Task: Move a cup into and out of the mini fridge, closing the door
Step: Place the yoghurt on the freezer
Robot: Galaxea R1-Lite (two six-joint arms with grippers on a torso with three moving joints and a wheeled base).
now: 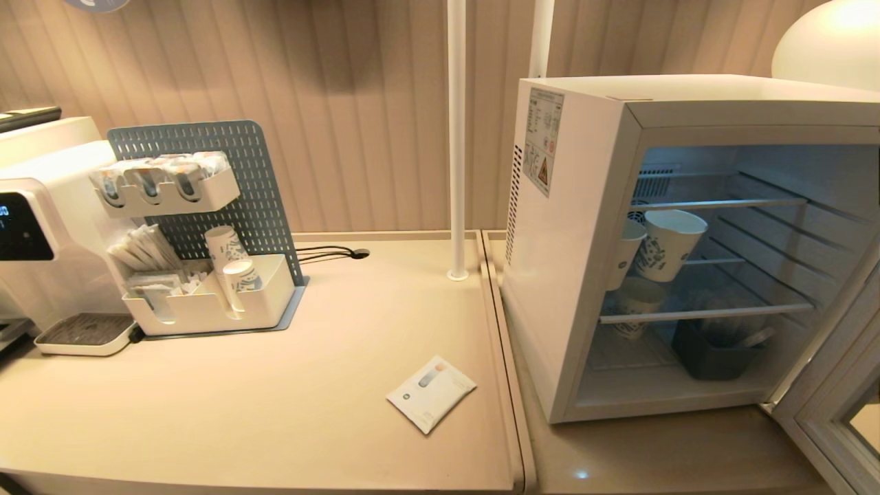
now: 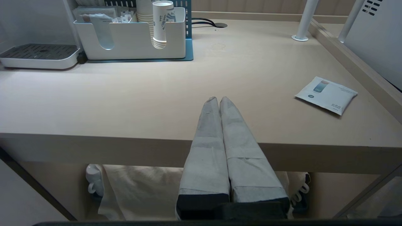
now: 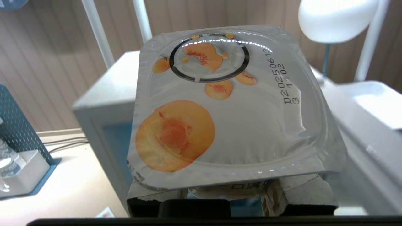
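The cup (image 3: 238, 125) fills the right wrist view: a white yogurt cup whose foil lid shows orange peach pictures and a printed date code. My right gripper (image 3: 224, 191) is shut on the cup's body under the lid rim, and its taped fingers (image 3: 301, 188) show at both sides. Behind the cup the mini fridge (image 3: 103, 103) looks blurred. In the head view the mini fridge (image 1: 570, 275) stands at the right with its door (image 1: 832, 412) swung wide open. Neither arm shows there. My left gripper (image 2: 219, 99) is shut and empty at the table's front edge.
Two patterned paper cups (image 1: 670, 244) sit on the fridge's middle wire shelf, above a dark tub (image 1: 715, 350). On the table are a white sachet (image 1: 431, 393), a pegboard organizer with cups (image 1: 206, 302), a drinks machine (image 1: 41, 227) and a white pole (image 1: 456, 137).
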